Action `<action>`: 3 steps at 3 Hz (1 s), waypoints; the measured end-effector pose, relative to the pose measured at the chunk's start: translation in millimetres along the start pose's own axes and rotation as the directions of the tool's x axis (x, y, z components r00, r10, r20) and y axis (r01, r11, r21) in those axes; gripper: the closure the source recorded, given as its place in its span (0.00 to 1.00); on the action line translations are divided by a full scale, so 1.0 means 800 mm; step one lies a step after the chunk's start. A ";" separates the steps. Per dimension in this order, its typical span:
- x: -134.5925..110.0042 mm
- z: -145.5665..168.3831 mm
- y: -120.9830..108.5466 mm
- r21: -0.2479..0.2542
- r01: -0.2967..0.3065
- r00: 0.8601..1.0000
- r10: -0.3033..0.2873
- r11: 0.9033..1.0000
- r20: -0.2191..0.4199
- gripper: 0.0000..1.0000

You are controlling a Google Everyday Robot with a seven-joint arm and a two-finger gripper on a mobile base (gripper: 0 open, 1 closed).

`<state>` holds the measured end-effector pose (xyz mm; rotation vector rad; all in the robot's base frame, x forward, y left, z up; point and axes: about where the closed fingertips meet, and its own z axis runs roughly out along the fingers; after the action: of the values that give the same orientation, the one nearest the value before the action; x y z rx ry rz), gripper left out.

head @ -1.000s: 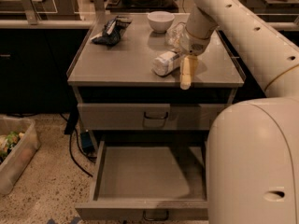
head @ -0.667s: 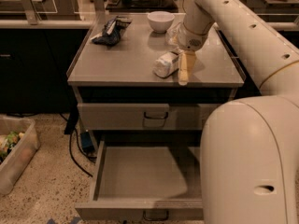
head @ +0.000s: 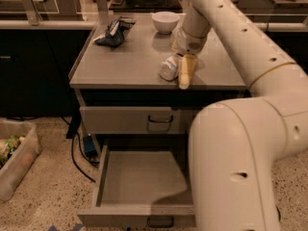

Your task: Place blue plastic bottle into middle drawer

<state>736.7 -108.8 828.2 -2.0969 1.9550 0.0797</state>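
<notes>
The blue plastic bottle (head: 169,67) lies on its side on the cabinet top (head: 130,57), near the front right edge. My gripper (head: 183,75) hangs down from the arm right beside the bottle, on its right, at the top's front edge. The middle drawer (head: 139,178) is pulled open below; its flat grey floor holds nothing. The drawer above it (head: 144,120) is closed, with a dark loop handle.
A white bowl (head: 165,21) stands at the back of the cabinet top, and a dark crumpled bag (head: 113,32) lies at the back left. A clear bin (head: 14,158) sits on the floor at left. My large arm link (head: 236,162) covers the drawer's right side.
My gripper has shifted slightly left, closer to the bottle. The bottle and the drawers have not moved.
</notes>
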 end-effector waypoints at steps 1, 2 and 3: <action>0.002 0.005 -0.011 0.008 -0.004 1.000 0.004 1.000 0.005 0.25; 0.002 0.005 -0.011 0.008 -0.004 1.000 0.004 1.000 0.005 0.49; 0.002 0.005 -0.011 0.008 -0.004 1.000 0.004 1.000 0.005 0.72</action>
<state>746.2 -108.6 825.3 -2.0856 1.9540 0.0773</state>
